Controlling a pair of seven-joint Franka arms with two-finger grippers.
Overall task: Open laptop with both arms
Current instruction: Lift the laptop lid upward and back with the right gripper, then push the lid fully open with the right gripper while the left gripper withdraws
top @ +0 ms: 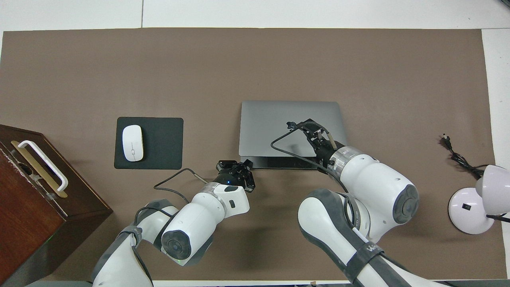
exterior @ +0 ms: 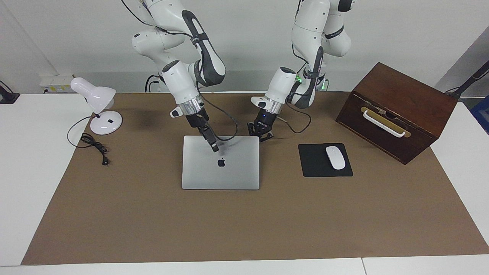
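Partly open laptop [exterior: 221, 168] under right fingers [exterior: 214, 146].

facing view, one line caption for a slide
Right gripper over the partly open laptop; left gripper at its corner.

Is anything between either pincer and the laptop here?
Nothing visible. The right pincer is over the partly raised laptop lid, the left pincer is at the laptop's near corner. The mouse and pad lie aside.
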